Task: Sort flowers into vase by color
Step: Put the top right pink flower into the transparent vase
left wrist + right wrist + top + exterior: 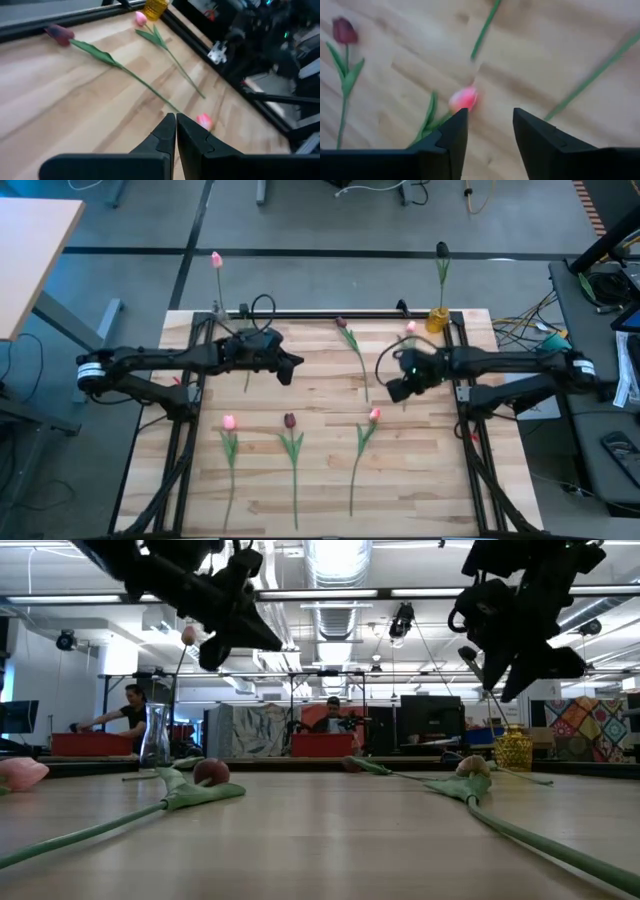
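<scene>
- Butcher-block planks, pale and striped, form the table (320, 480), framed by dark rails.
- Tulips lie flat on it: thin green stems, pointed leaves, and smooth bud heads. In the near row a pink tulip (229, 423), a maroon tulip (290, 421) and another pink tulip (374, 416). A second maroon tulip (346, 330) lies near the far edge.
- Clear glass vase (155, 735) at the far left holds one pink bloom; the faceted yellow vase (437, 319) at the far right holds a dark one.
- Left gripper (290, 367) hangs above the table with fingers pressed together, empty.
- Right gripper (490, 131) hovers with fingers parted, holding nothing; the pink head below is blurred.
- Stem ends stop short of the near edge.
</scene>
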{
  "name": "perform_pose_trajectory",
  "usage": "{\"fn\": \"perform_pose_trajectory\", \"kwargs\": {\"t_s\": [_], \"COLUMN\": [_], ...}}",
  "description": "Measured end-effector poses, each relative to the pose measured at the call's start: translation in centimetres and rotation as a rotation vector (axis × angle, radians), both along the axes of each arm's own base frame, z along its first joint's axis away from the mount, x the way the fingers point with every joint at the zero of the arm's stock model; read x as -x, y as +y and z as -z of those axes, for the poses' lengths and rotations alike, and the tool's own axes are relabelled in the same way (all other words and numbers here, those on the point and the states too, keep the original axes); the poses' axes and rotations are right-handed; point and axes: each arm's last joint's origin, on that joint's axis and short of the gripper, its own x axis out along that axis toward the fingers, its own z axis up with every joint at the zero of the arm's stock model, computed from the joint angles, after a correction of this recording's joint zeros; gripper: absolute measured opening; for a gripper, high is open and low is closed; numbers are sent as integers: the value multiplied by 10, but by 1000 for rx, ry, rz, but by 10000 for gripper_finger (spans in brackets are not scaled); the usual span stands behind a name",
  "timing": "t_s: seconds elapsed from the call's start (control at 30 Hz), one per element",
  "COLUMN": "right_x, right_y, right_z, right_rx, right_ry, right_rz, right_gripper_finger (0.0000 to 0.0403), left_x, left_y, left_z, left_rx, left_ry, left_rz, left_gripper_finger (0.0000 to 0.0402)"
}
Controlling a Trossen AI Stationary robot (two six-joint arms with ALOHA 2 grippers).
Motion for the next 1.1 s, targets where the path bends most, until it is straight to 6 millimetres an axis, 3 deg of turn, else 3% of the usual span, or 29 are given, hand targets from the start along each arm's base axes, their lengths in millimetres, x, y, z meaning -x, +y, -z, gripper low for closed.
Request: {"fn": "perform_pose_trajectory", "kwargs": {"t_s": [0.2, 0.37, 0.47, 0.57, 0.67, 0.77, 0.97, 1.1], "right_x": [-14, -27, -33, -37, -39, -36, -17, 2], "right_y": [49, 89, 102, 101, 87, 59, -21, -73], "right_z": [12, 27, 37, 46, 46, 41, 21, 19], "right_rx": [-120, -182, -141, -83, -12, 47, 138, 220], "right_ry": [54, 60, 93, 120, 148, 191, 201, 248], "right_rz": [16, 155, 241, 323, 376, 384, 409, 450], "right_gripper_finger": [169, 179, 180, 180, 180, 180, 180, 180], "left_x": [5, 7, 7, 6, 4, 3, 2, 2], "left_y": [-6, -7, -7, -6, -6, -6, -6, -6], "left_z": [19, 26, 26, 22, 17, 13, 12, 13], "left_rx": [48, 48, 26, 3, -18, -27, -39, -24], "left_ry": [-57, -39, -39, -46, -59, -67, -68, -68], "left_rz": [52, 71, 80, 89, 118, 126, 131, 124], "left_gripper_finger": [0, 0, 0, 0, 0, 0, 0, 0]}}
